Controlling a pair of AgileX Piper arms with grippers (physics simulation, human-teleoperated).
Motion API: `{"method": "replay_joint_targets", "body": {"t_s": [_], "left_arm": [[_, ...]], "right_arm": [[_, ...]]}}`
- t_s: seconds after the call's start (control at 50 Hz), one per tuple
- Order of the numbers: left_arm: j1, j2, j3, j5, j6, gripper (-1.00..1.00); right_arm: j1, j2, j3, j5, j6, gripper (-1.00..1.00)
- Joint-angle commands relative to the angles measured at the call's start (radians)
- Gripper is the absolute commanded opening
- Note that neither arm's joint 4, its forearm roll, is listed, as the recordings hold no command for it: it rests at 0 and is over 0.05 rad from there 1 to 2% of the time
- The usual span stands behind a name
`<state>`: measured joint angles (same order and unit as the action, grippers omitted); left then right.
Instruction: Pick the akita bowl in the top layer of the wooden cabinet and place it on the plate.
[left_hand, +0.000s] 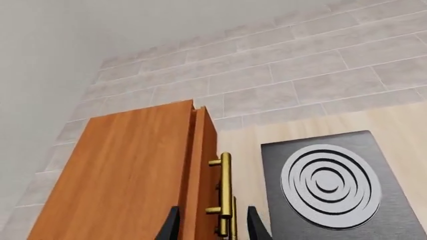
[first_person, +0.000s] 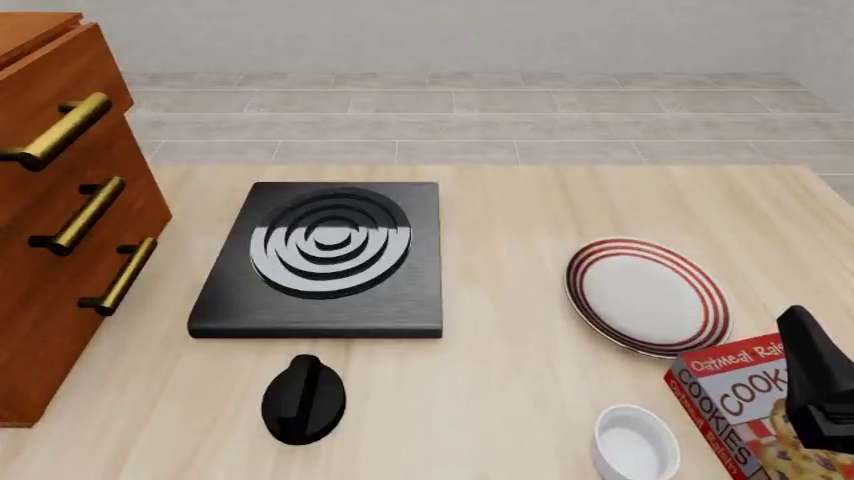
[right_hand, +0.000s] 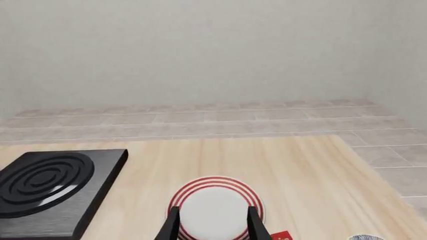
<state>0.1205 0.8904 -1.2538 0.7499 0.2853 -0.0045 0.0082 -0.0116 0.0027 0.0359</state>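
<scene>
The wooden cabinet (first_person: 54, 250) stands at the table's left with three brass-handled drawers. The top layer (first_person: 80, 85) looks shut, so the akita bowl is hidden. The plate (first_person: 647, 297), white with red rings, lies on the right half of the table. My left gripper (first_person: 304, 385) faces the cabinet, open and empty. In the left wrist view the left gripper (left_hand: 213, 226) points toward the cabinet (left_hand: 127, 175) and its handles (left_hand: 225, 182). My right gripper (first_person: 801, 335) is open at the right edge. In its wrist view the right gripper (right_hand: 212, 226) frames the plate (right_hand: 215, 212).
A black square stove (first_person: 327, 255) with grey rings sits mid-table between cabinet and plate. A small white ramekin (first_person: 634, 445) and a cookie box (first_person: 747, 410) lie at the front right, beside my right arm. A tiled floor and a wall lie beyond the table.
</scene>
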Motion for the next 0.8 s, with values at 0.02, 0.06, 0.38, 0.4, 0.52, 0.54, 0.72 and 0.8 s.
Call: {"method": "replay_joint_targets", "body": {"t_s": [0.02,0.06,0.38,0.4,0.52,0.54,0.72,0.8], "left_arm": [[0.027,0.049,-0.048,0.051,0.040,1.00],[0.024,0.059,-0.064,0.073,0.042,1.00],[0.021,0.088,-0.094,0.153,0.076,1.00],[0.019,0.090,-0.091,0.162,0.077,1.00],[-0.002,0.114,-0.099,0.205,0.022,1.00],[0.006,0.106,-0.085,0.201,0.043,1.00],[0.019,0.121,-0.099,0.251,0.055,1.00],[0.033,0.132,-0.136,0.273,0.065,1.00]], "right_arm": [[-0.002,-0.001,-0.002,0.003,0.003,1.00],[-0.001,-0.002,-0.002,0.004,0.003,1.00],[0.000,-0.007,-0.003,0.009,0.003,1.00],[0.000,-0.007,-0.003,0.009,0.003,1.00],[-0.001,-0.007,-0.003,0.008,0.002,1.00],[0.000,-0.007,-0.002,0.010,0.000,1.00],[0.001,-0.007,-0.003,0.010,0.000,1.00],[0.001,-0.007,-0.002,0.010,0.000,1.00]]}}
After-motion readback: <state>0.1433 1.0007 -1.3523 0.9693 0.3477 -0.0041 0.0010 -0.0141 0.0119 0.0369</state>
